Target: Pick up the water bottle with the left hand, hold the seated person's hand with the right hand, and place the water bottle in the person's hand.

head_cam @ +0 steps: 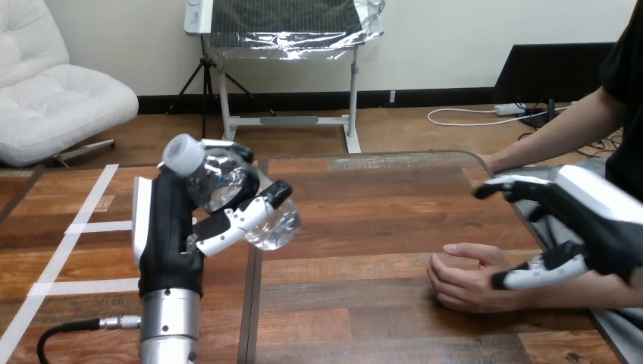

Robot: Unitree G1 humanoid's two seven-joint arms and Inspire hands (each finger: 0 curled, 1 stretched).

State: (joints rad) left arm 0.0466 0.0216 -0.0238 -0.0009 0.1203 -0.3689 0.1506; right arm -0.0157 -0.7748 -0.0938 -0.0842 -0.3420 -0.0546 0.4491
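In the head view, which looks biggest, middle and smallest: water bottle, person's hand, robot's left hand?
1. Left hand, nearest the camera, so it looks biggest.
2. Water bottle, partly covered by its fingers.
3. Person's hand, about like the bottle; that order is unsure.

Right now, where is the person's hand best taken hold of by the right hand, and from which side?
Probably at the wrist, from above and the view's right, where the right hand hovers open. The person's hand rests on the table with loosely curled fingers, so a wrist grip would leave its palm free for the water bottle tilted in the left hand.
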